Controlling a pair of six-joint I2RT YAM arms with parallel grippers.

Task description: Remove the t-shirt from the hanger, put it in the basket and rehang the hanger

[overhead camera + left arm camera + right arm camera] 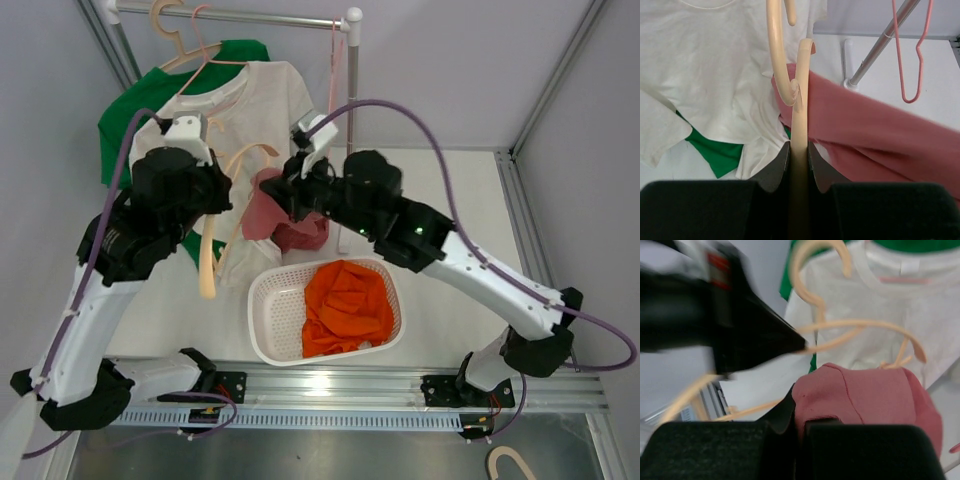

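Clamped in my left claw [799, 150], the cream hanger [801, 110] was braced steady so my right claw [799, 407], just beside that hanger and gripping the pink t-shirt [865, 395], could pull it free.

No lettering is legible; a red label [718, 263] is too blurred to read.

The cream plastic hanger [207, 262] hangs steeply tilted in the air, one arm pinched between the fingers of the left gripper [799, 157]. The dusty-pink cloth t-shirt [283, 218] droops bunched just beside it, with a fold clamped in the right gripper [798, 407]. Its cloth passes behind the hanger's arm.
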